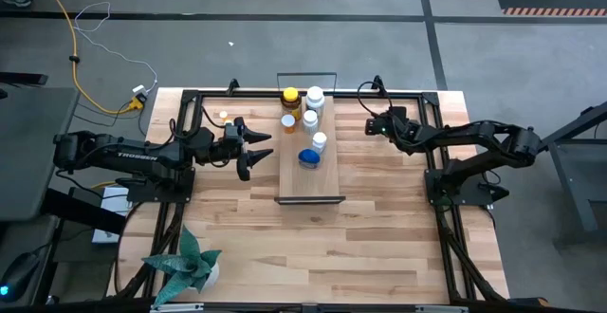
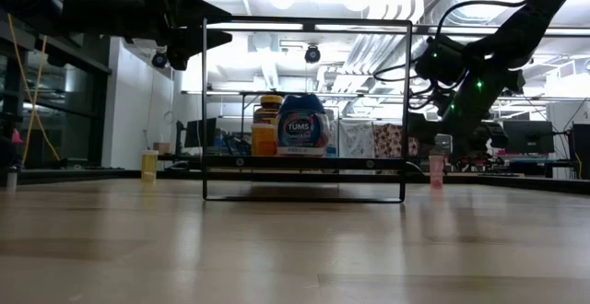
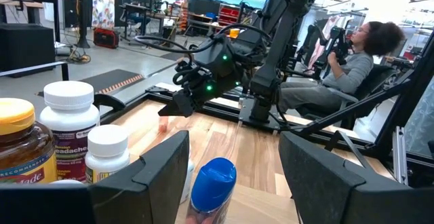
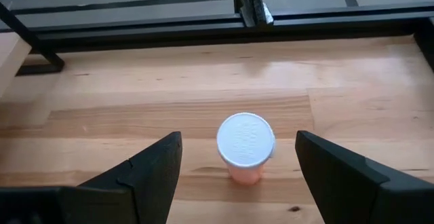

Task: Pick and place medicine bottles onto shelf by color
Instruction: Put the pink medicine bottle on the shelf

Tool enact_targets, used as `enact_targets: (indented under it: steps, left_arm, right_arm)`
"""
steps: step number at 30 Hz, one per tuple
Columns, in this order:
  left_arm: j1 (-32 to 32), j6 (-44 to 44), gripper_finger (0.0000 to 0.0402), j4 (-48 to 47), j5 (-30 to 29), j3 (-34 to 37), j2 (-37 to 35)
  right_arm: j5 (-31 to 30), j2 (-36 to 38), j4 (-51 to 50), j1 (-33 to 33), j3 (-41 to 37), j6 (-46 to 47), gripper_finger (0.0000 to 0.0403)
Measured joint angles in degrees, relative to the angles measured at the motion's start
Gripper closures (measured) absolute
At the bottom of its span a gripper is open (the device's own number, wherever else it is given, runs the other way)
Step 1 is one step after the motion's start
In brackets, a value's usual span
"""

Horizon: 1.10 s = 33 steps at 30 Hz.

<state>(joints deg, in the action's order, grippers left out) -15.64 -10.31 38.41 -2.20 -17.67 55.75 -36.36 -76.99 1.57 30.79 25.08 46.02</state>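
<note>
The shelf point(image 1: 327, 182) lies at the table's middle. On it stand an amber bottle with a yellow cap point(image 1: 290, 98), white bottles point(image 1: 315, 97), a tiny orange bottle with a white cap point(image 1: 288, 121) and a blue-capped bottle point(image 1: 308, 157). My left gripper point(image 1: 258, 154) stands open and level just left of the shelf, facing the blue-capped bottle point(image 3: 212, 183). My right gripper point(image 1: 370, 123) is open and slants down over another tiny orange bottle with a white cap point(image 4: 245, 146). That bottle stands upright on the table right of the shelf, and the fingers stay apart from it.
One more small bottle point(image 1: 224, 116) stands on the table near the far left corner. A potted plant point(image 1: 190, 261) sits at the near left edge. Black frame rails point(image 1: 190, 142) run along the table's sides. A person point(image 3: 352, 61) sits beyond the right arm.
</note>
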Motion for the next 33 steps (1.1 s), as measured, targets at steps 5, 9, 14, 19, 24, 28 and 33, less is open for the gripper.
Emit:
enact_targets:
  steps: [5,9,14,19,24,28,33]
  left_arm:
    - [0.0,-0.02,0.0183,0.0,0.0,0.0,0.01]
    - [0.0,0.0,0.0183,0.0,-0.21,0.0,0.02]
    - [0.0,0.0,0.0183,0.0,-0.22,0.0,0.0]
    - [0.0,0.0,0.0183,0.0,-0.22,0.0,0.02]
    - [-0.01,0.0,0.0183,0.0,-0.22,0.0,0.01]
    - [0.0,0.0,0.0183,0.0,-0.22,0.0,0.01]
    - [0.0,0.0,0.0183,-0.01,-0.22,0.0,0.0]
  right_arm:
    - [0.17,0.0,-0.09,0.07,0.0,-1.26,0.0129]
    - [0.22,0.0,-0.08,0.52,0.0,-1.09,0.0157]
    - [0.2,0.0,-0.08,0.74,0.0,-1.07,0.0196]
    - [0.22,0.0,-0.07,0.74,0.0,-1.07,0.0221]
    - [0.2,0.0,-0.07,0.74,0.0,-1.07,0.0237]
    - [-0.26,0.0,-0.05,0.74,0.0,-1.07,0.0251]
    - [-0.5,0.0,-0.05,0.74,0.0,-1.08,0.0267]
